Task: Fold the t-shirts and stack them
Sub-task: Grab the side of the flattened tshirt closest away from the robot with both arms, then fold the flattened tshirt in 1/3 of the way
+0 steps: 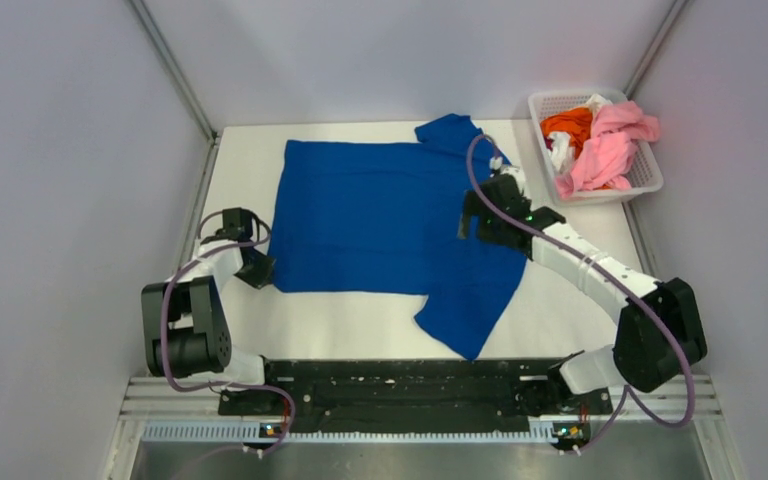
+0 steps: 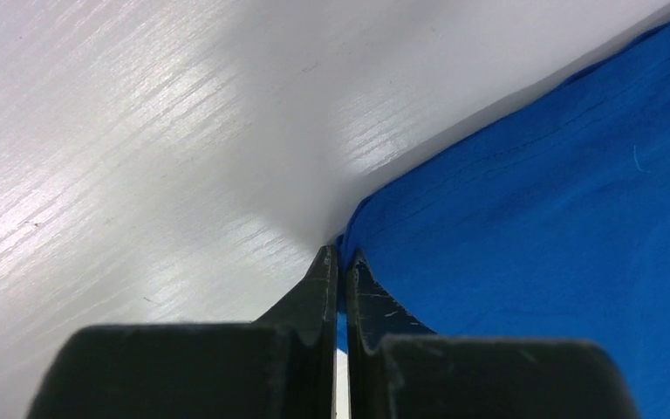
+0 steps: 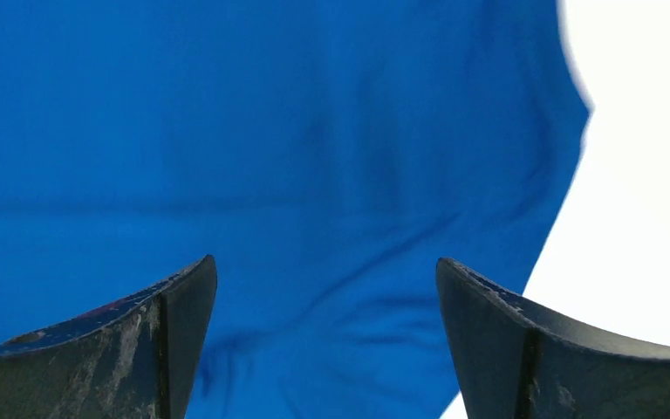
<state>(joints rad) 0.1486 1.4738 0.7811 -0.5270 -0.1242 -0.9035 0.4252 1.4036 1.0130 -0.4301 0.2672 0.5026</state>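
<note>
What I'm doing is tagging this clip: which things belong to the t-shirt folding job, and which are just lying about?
Job: blue t-shirt; left gripper, pinching the blue t-shirt's corner; right gripper, open over it.
Lying about: pink t-shirt; orange t-shirt; white t-shirt; basket; table.

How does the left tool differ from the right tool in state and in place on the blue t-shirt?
The left tool is shut, pinching a hem corner of the blue t-shirt; the right tool is wide open and holds nothing. The left tool sits at the shirt's edge, beside the white table; the right tool is over cloth at the sleeved end. Both are black.
</note>
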